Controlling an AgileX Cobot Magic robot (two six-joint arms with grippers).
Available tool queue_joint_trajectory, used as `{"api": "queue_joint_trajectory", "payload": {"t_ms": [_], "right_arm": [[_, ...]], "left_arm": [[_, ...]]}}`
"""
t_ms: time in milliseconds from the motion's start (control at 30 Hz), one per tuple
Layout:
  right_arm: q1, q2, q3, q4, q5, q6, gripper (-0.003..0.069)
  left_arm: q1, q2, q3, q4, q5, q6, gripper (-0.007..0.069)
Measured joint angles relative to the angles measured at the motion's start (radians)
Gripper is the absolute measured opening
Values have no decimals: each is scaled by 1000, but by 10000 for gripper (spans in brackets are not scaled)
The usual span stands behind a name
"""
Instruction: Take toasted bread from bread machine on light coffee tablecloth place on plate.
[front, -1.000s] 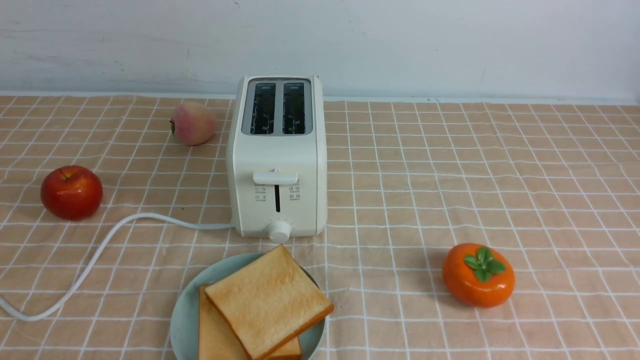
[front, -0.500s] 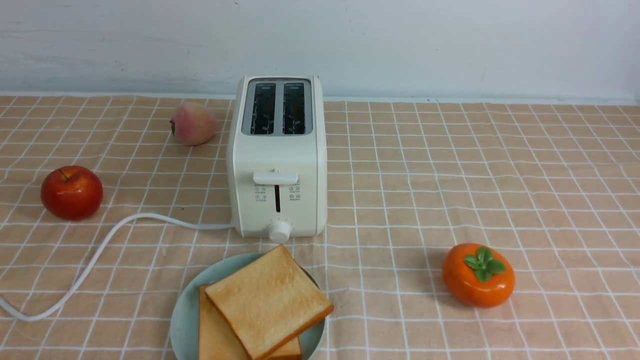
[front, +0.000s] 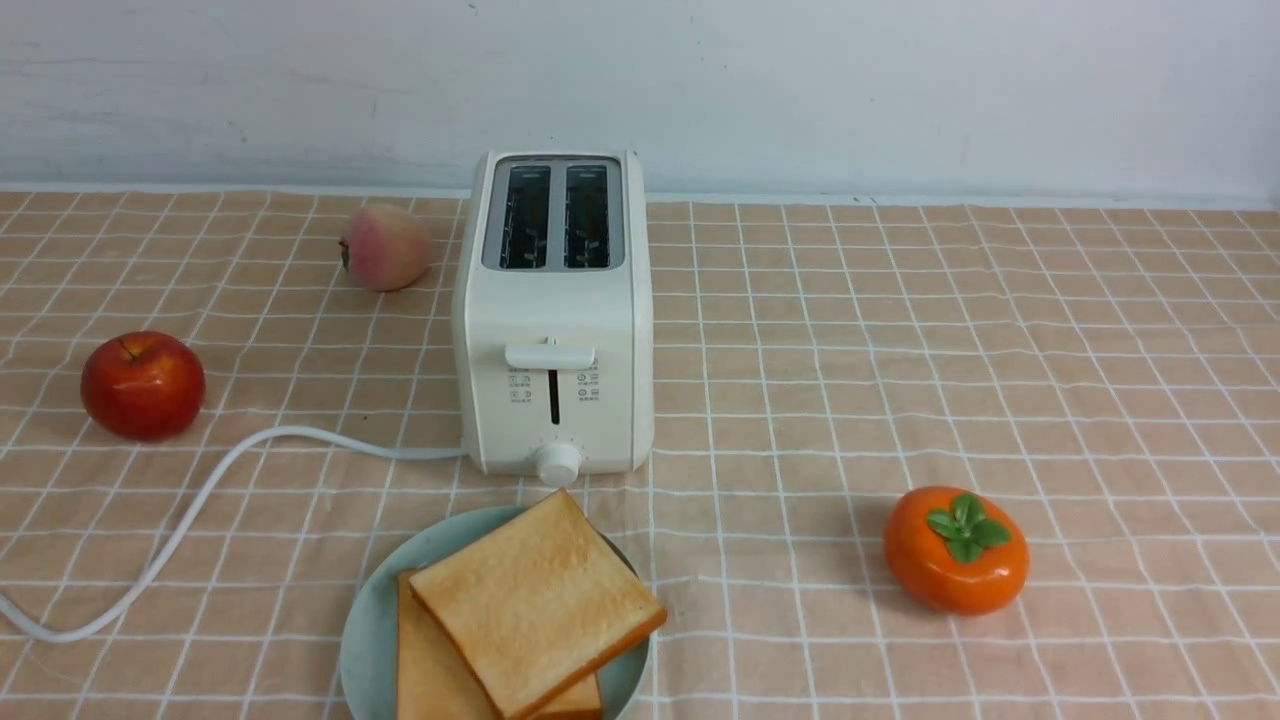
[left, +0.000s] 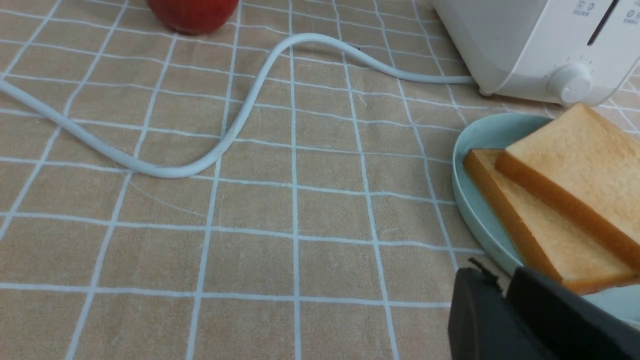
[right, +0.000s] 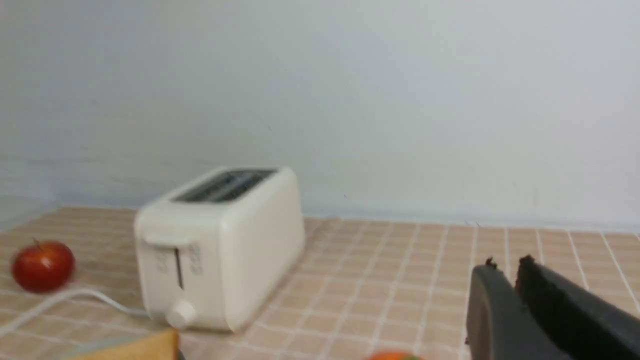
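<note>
Two slices of toasted bread (front: 535, 600) lie stacked on the mint-green plate (front: 365, 630) in front of the bread machine (front: 553, 320). Both toaster slots are empty. All rest on the light coffee tablecloth (front: 900, 350). Neither arm shows in the front view. In the left wrist view my left gripper (left: 500, 275) is shut and empty, just beside the plate (left: 475, 200) and the toast (left: 575, 165). In the right wrist view my right gripper (right: 502, 265) is shut and empty, raised, well away from the bread machine (right: 220, 245).
A red apple (front: 143, 385) lies at the left, a peach (front: 385, 246) left of the toaster's back, an orange persimmon (front: 955, 548) at the right front. The white cord (front: 190, 510) loops left from the toaster. A wall stands behind.
</note>
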Motion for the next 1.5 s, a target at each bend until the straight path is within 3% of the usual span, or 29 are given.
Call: {"api": "queue_joint_trajectory", "payload": {"t_ms": [133,200,367,1500], "right_arm": [[-135,0,154,-3,5,0,86],[-202,0,198,-5,98,0,87],[-290,0,200,-9,175,0,95],[-293,0,199,-12,181,0,136]], "left_arm": [[0,0,0,0,0,0,89],[0,0,0,0,0,0,89],[0,0,0,0,1,0,90],[0,0,0,0,2,0,122]]}}
